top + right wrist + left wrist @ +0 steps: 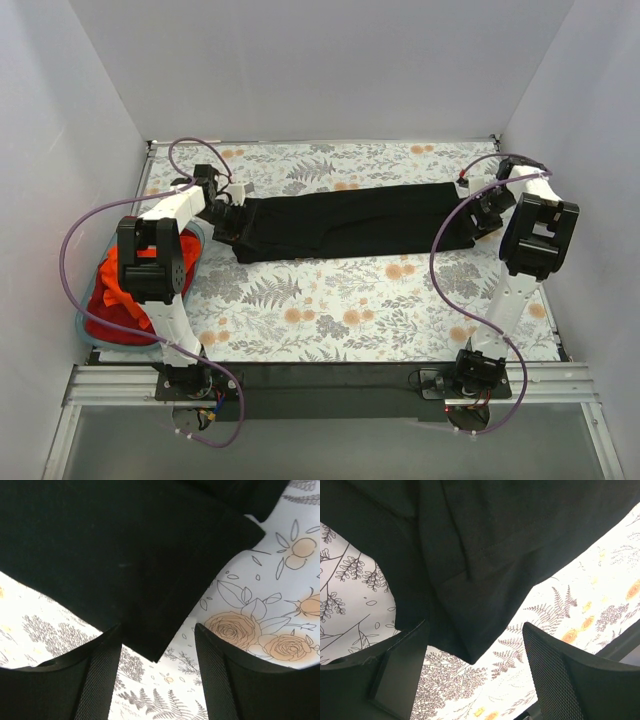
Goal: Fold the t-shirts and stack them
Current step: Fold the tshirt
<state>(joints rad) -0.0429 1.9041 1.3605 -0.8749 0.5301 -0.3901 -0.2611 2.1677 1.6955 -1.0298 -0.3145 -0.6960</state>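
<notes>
Folding progress: black shirt (345,222) lies as a long narrow band across the far half of the bench (330,310), apparently folded lengthwise; the crosswise folds look left to do.
Stack: none begun; orange shirts (130,285) sit heaped, unfolded, in the basket (80,325) at the bench's left edge.
Left tool (475,627): jaws spread, gripping nothing, the band's left corner lying between them.
Right tool (159,627): jaws spread, empty, over the right end's corner.
Edges: both band ends lie well in from the side walls (60,150).
Room: a broad stretch of bench between band and near edge.
</notes>
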